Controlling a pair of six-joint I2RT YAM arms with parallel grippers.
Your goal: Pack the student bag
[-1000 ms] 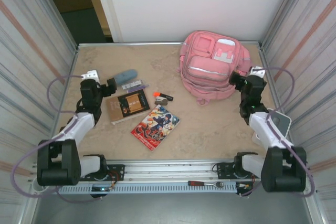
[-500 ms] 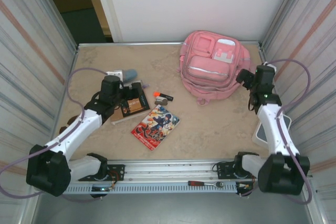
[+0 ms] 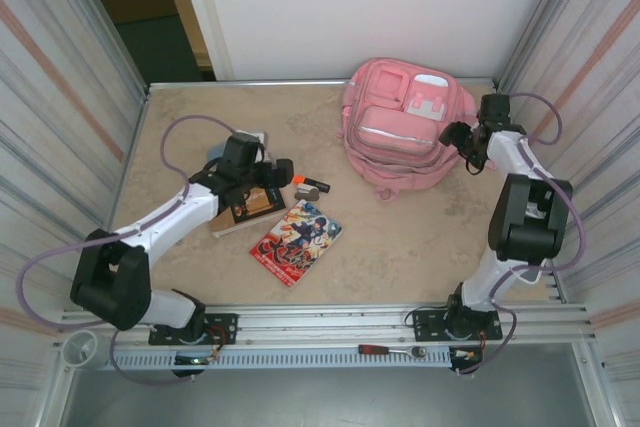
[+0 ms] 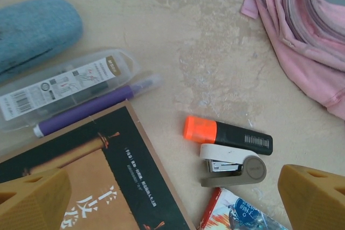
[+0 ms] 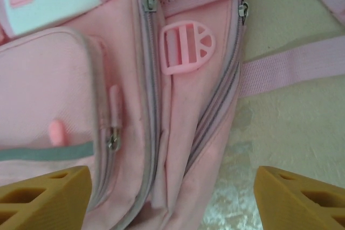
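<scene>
Over marbled worktop [image 3: 400, 237]: left tool [image 4: 172, 197] apart above stapler [image 4: 232, 166], presumably for pickup; right tool [image 5: 172, 197] apart above student bag [image 5: 178, 122], presumably for unzipping.

This is a robotics lab test cell rather than a home. A beige marble-patterned tabletop [image 3: 400, 237] is boxed in by striped side curtains [image 3: 60, 97] and a plain white back wall [image 3: 370, 7]. Along its near edge runs a slotted aluminium rail [image 3: 330, 332]. Bolted to the rail are a white-and-black left robot arm [image 3: 165, 227] and its twin, the right robot arm [image 3: 520, 217]. Thin purple cables [image 3: 172, 130] loop off them, and a red-handled ratchet tool [image 3: 390, 350] lies on the rail.
</scene>
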